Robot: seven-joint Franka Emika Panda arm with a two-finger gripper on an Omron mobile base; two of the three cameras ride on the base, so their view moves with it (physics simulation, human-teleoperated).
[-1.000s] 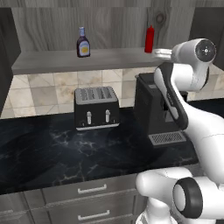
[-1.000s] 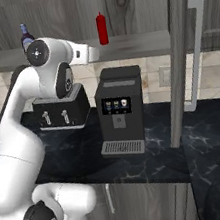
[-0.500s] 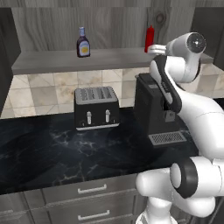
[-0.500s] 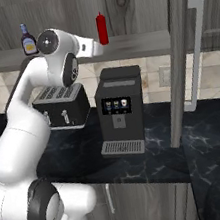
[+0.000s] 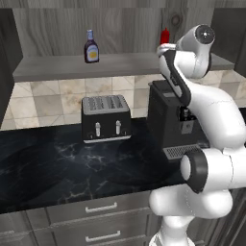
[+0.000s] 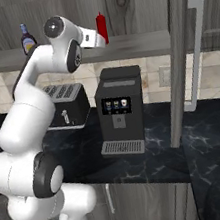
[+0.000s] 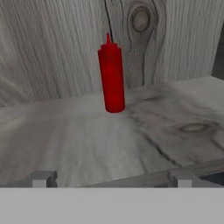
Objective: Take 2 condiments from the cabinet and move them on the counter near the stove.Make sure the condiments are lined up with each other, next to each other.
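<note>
So the red bottle (image 7: 112, 78) is standing upright near the back of the cabinet shelf (image 7: 78, 140), close to the wood-grain back wall and well in from the front edge. Nothing else stands around it, so we've got a clean shot. The brown bottle (image 5: 91, 47) sits well apart on the same shelf, over toward the other end, above the toaster (image 5: 105, 117).

Our gripper (image 7: 112, 179) is up at shelf height, pointing straight in at the red one, fingers spread wide and nothing between them. In the hand camera the bottle sits pretty much centred between the two tips, a touch above them, so the line-up looks good already. There's a gap left to cover before we're around it.

How we'd do this well, in our opinion: keep going straight in along the shelf, stay level, and don't dip, since the fingertips look low and near the shelf's front edge. Aim to close on the body of the bottle, below the pointed cap, around the middle, so it doesn't tip. It's tall and thin, so a nudge from one finger before the other would probably knock it back against the wall. Centre first, then squeeze.

Once we have it, we lift a bit before pulling out. The coffee machine (image 6: 119, 108) sits right under the shelf and the open cabinet door (image 6: 184, 54) is off to the side, so we back out straight before swinging down to the counter (image 5: 53, 168).
</note>
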